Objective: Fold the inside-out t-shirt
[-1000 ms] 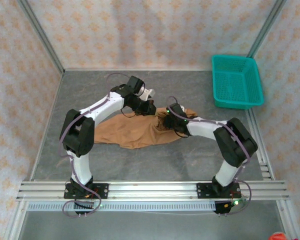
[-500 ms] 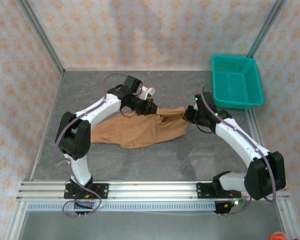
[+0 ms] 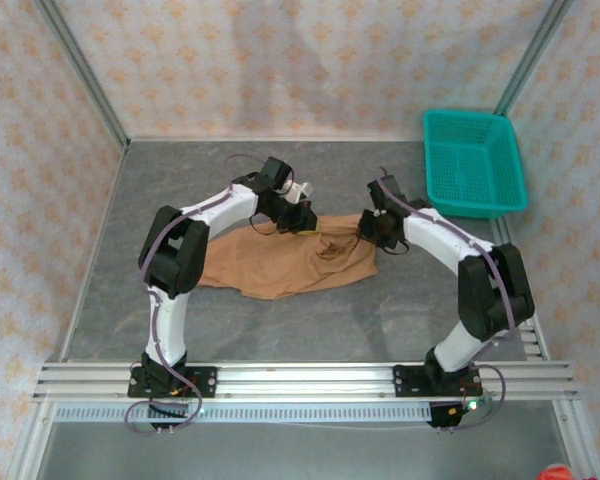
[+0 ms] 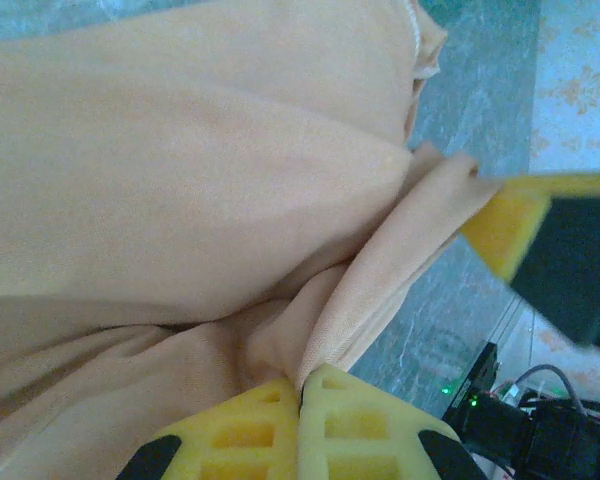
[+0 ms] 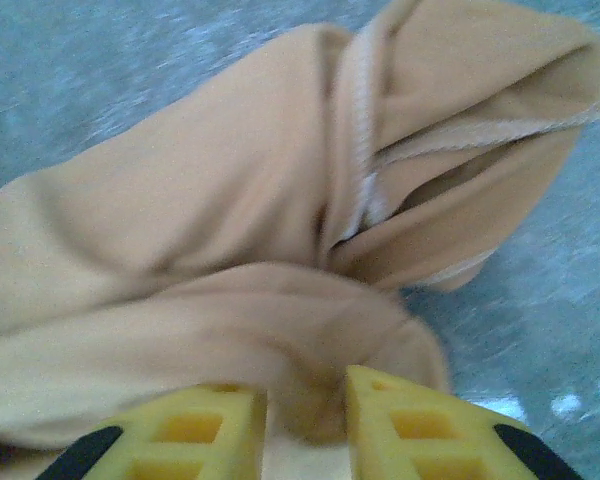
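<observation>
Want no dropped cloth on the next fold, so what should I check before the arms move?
1. Left gripper shut on the shirt: ok, cloth is pinched between closed fingers.
2. Right gripper has a firm hold: cannot tell. Its fingers stand slightly apart with cloth bunched between them.
3. Shirt lies flat: not ok, it is creased and bunched near both grippers.
4. Grippers clear of each other: ok, they are apart along the shirt's far edge.
5. Basket clear of the shirt: ok, it sits apart in the far right corner.
</observation>
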Controlling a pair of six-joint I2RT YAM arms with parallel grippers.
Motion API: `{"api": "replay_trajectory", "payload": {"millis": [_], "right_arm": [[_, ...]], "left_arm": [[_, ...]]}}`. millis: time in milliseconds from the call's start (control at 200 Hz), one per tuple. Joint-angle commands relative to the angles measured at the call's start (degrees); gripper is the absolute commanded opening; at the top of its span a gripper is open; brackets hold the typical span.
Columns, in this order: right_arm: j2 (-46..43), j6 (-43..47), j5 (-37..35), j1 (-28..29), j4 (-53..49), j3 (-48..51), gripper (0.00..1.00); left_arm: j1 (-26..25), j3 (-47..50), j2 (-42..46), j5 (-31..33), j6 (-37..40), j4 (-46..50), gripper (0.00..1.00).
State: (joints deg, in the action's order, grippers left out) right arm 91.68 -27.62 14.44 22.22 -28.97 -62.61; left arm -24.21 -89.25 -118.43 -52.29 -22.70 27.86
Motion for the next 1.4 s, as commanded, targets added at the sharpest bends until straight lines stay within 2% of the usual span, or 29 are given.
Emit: {"api": "replay_trajectory", "payload": {"millis": [0,200,420,565,656,686,721,756,801,966,1121,1291,1396], "right_arm": [[-3.98,-2.73,-3.29,4.41,-0.57,0.58,0.24],[0.53,-5.36,-1.32,7.93,4.83,0.63,0.25],[9.95,-5.52,-2.01,7.98,7.35,-4.21,0.38],[15.23,-5.28,-2.87,7.96,6.21,-8.92,0.41],[16.78,-5.34,-3.35,7.93,5.84,-9.97,0.38],[16.66,-5.43,-3.31,7.93,5.86,-9.99,0.34],[16.37,-5.43,-3.29,7.94,5.86,-9.68,0.24],[15.52,-5.52,-3.14,7.95,5.5,-9.36,0.11],[14.25,-5.35,-3.19,7.98,4.45,-9.29,0.0],[4.16,-3.83,-0.9,7.52,-1.61,-7.75,0.0],[-7.61,-2.77,5.23,5.0,-6.87,-6.41,0.0],[-16.29,-6.15,16.51,0.25,-3.21,-4.27,0.0],[-16.77,-6.94,17.52,-1.03,0.02,-2.5,0.0]], "left_arm": [[0.39,-2.06,0.92,1.05,-0.11,2.06,0.0],[0.39,-2.07,1.0,0.96,0.29,2.6,0.0],[0.4,-1.67,2.02,1.05,0.44,2.88,0.0],[0.39,-1.71,2.37,1.06,0.95,3.56,0.0],[0.39,-1.3,2.76,1.05,1.0,3.48,0.0],[0.39,-1.12,2.9,1.04,1.09,3.46,0.0],[0.48,-1.02,3.0,1.08,1.17,3.49,0.0],[0.52,-1.02,3.0,1.1,1.25,3.52,0.0],[0.65,-1.0,2.94,1.14,1.43,3.65,0.0],[2.41,-2.79,1.83,0.79,2.04,4.54,0.0],[4.14,-5.18,-0.2,0.07,1.13,3.4,0.0],[4.34,-7.2,-3.68,-0.26,0.29,3.0,0.0],[4.31,-4.98,-2.86,-0.23,-0.59,1.18,0.0]]}}
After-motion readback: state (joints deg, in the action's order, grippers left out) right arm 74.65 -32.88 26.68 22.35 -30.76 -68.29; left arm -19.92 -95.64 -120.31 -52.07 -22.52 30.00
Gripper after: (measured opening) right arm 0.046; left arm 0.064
